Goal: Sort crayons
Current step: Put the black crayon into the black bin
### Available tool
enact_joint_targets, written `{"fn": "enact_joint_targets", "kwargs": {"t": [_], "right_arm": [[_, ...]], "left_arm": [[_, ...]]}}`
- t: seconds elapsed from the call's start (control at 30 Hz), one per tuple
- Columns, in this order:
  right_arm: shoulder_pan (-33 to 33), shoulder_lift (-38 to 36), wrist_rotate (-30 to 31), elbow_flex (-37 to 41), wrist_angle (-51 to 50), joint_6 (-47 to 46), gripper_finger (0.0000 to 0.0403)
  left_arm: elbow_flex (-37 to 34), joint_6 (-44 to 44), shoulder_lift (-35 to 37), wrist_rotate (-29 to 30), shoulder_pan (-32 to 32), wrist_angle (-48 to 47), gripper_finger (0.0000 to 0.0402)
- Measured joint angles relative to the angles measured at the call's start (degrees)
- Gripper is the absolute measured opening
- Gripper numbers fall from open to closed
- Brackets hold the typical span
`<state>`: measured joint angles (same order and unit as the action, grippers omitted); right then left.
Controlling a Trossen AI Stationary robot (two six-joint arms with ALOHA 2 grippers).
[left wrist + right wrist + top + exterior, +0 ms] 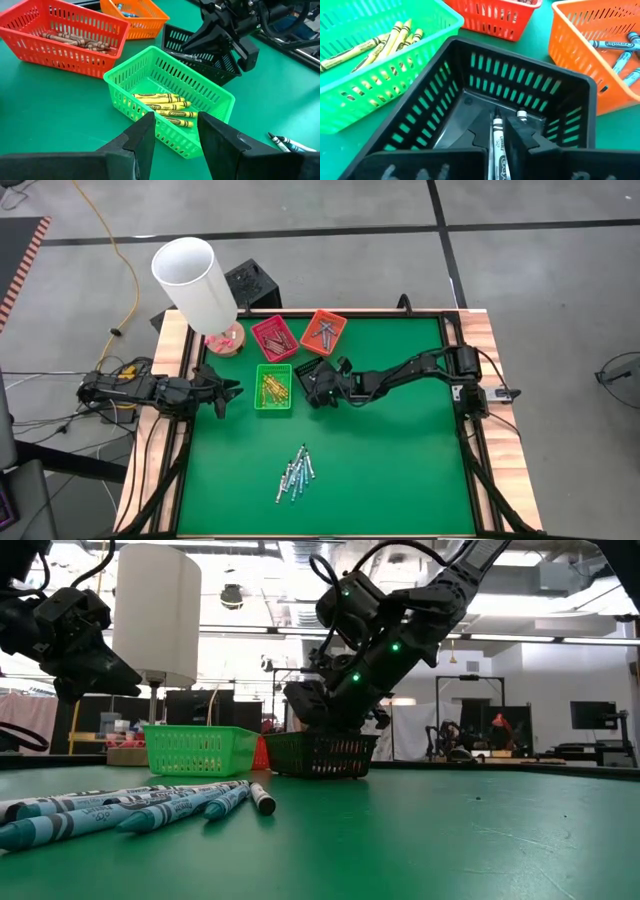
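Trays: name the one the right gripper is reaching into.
The black tray, beside the green tray; the right gripper is down inside it with a crayon between its fingers.
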<state>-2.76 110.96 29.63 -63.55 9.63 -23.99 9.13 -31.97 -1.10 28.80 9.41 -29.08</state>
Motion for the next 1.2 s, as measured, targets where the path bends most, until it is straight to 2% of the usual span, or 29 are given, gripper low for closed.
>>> {"fn": "enact_joint_targets", "kwargs": {"t": [0.17, 0.37, 0.63, 0.73, 0.9, 1.03, 1.2], "right_arm": [[-0.02, -1.15, -1.33, 0.00, 0.10, 1.85, 0.0050], [1.43, -7.03, -2.13, -0.02, 0.45, 8.70, 0.0050], [7.80, -12.44, -19.94, -0.02, 0.86, 17.65, 0.0050], [11.36, -12.20, -22.84, -0.02, 0.47, 19.60, 0.0050], [16.88, -11.14, -22.89, 0.04, -1.19, 20.51, 0.0050], [19.79, -10.24, -15.99, -0.01, -0.83, 17.58, 0.0050], [21.56, -7.83, -15.34, 0.08, 2.14, 31.18, 0.0050]], "left_arm": [[0.00, 0.00, 0.00, 0.02, 0.00, 0.00, 0.0137], [0.00, 0.00, 0.00, 0.04, -0.02, 0.00, 0.0137], [0.00, 0.00, 0.00, 0.04, -0.02, 0.00, 0.0137], [0.00, 0.01, 0.00, 0.04, -0.02, 0.00, 0.0137], [0.00, 0.00, 0.00, 0.06, 0.00, 0.00, 0.0137], [0.00, 0.00, -0.01, 0.01, -0.01, 0.00, 0.0137], [0.00, 0.00, -0.02, 0.03, -0.01, -0.02, 0.0137]]}}
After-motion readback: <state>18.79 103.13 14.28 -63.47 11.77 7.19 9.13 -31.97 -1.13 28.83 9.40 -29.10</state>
